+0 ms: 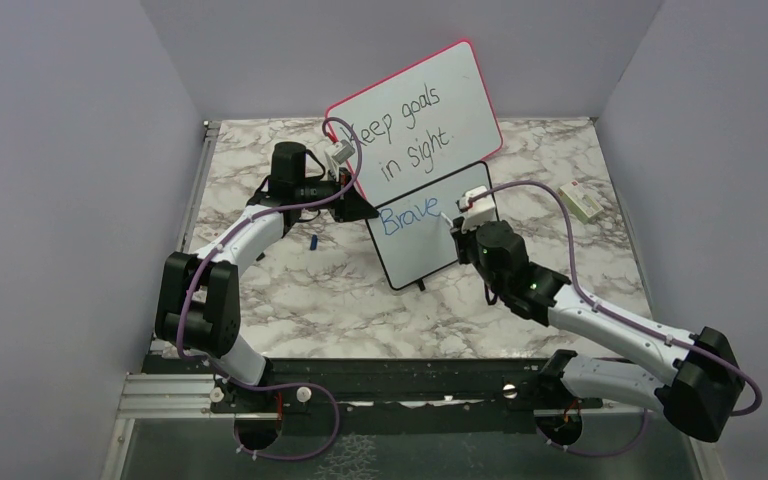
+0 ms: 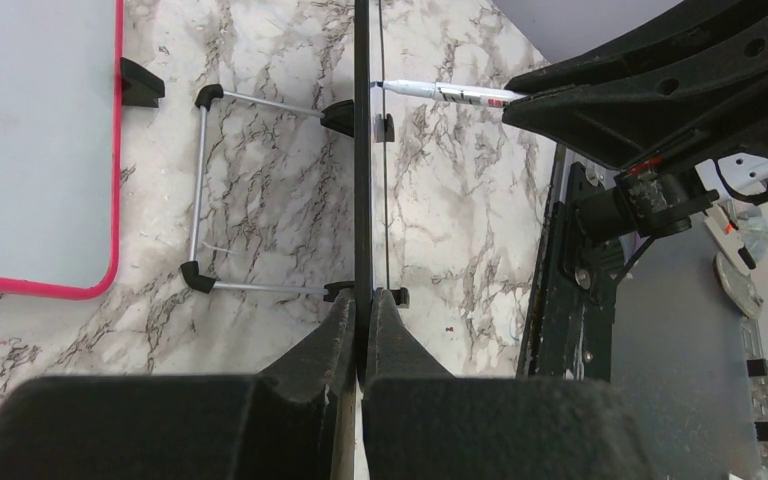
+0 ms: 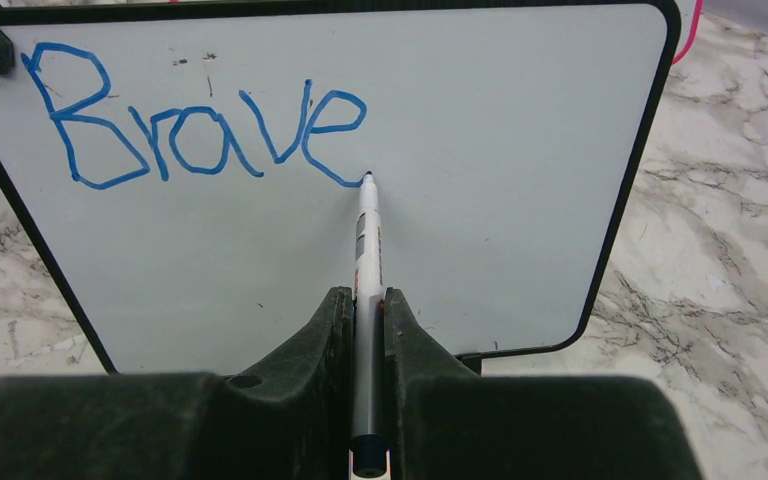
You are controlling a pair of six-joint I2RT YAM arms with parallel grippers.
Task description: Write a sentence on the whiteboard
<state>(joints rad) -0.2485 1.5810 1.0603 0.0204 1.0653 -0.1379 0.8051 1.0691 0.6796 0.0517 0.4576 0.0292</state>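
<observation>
The right tool (image 3: 368, 295) is clamped tight on a white marker (image 3: 368, 235). The marker's tip touches the whiteboard (image 3: 480, 200) straight ahead of the tool, at the tail of a final "e". The sentence (image 3: 195, 130) reads only "Brave" in blue, above and left of the tip, and the board's lower half and the space right of the tip are bare. The label on the marker's barrel is too small to read.

The left tool (image 2: 362, 310) is closed on the board's thin black frame, pinching its edge between both fingers. The board stands on small black feet on the marble-patterned counter (image 1: 360, 300), and a wire stand (image 2: 200, 190) reaches out beside that tool.

The board looks light, thin and stiff, with a slick face. It would likely slide or tip under pen pressure, so the frame edge appears the sound place to hold.

Beyond both tools, a pink-framed board (image 1: 415, 125) carries "Keep goals in sight." in black.
</observation>
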